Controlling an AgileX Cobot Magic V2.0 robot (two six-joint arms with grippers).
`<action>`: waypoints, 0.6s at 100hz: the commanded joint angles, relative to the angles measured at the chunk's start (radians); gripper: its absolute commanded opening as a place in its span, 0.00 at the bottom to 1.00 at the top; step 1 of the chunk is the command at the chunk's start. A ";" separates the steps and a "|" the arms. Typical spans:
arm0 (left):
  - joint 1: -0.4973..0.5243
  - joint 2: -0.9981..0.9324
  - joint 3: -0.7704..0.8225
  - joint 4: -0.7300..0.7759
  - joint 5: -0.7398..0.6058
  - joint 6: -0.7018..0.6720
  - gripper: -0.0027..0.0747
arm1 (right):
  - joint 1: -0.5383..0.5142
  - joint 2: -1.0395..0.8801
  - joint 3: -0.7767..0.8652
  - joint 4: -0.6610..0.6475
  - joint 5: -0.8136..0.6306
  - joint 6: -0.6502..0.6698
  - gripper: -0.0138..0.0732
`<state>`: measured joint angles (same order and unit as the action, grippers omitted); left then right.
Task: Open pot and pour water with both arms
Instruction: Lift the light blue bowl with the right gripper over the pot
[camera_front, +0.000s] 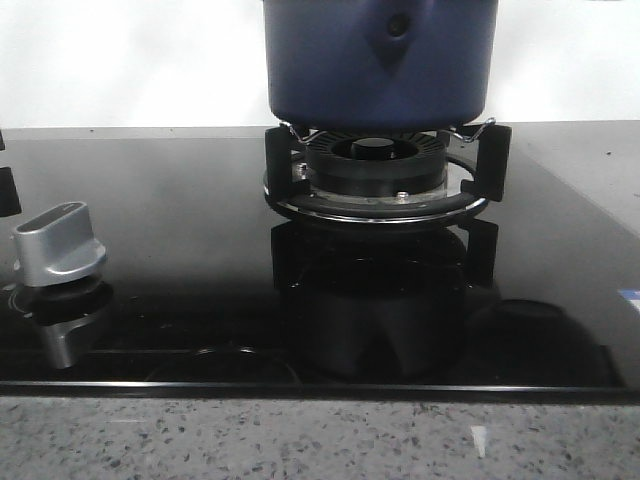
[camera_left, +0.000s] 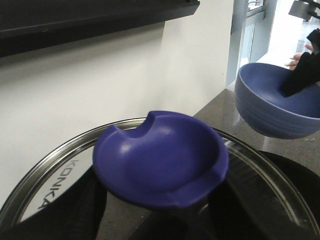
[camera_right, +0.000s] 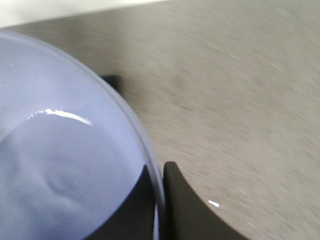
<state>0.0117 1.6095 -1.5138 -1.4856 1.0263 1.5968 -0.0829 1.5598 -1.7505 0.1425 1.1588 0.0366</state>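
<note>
The pot (camera_front: 381, 62) is seen above the black burner ring (camera_front: 378, 178), resting on its prongs. In the right wrist view the pale blue wall of a bowl (camera_right: 60, 165) is pinched between the two dark fingers (camera_right: 187, 207) of the right gripper (camera_right: 159, 200). A glass lid (camera_left: 150, 210) with a blue knob (camera_left: 160, 157) fills the left wrist view; the left jaws are probably closed below the knob, but this cannot be told.

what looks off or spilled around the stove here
No spill shows on the black cooktop or the grey counter. One oddity: the pot sits on the burner ring while its glass lid is seen apart, close under the left wrist camera.
</note>
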 joint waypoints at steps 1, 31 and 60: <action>0.003 -0.057 -0.041 -0.105 0.005 -0.010 0.32 | 0.052 -0.007 -0.095 0.019 -0.054 -0.003 0.09; 0.003 -0.057 -0.041 -0.105 0.003 -0.010 0.32 | 0.202 0.066 -0.193 0.019 -0.203 -0.005 0.09; 0.003 -0.057 -0.041 -0.107 0.003 -0.010 0.32 | 0.301 0.057 -0.119 -0.079 -0.412 -0.020 0.10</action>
<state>0.0117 1.6095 -1.5138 -1.4856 1.0263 1.5968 0.1964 1.6756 -1.8752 0.0997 0.8963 0.0267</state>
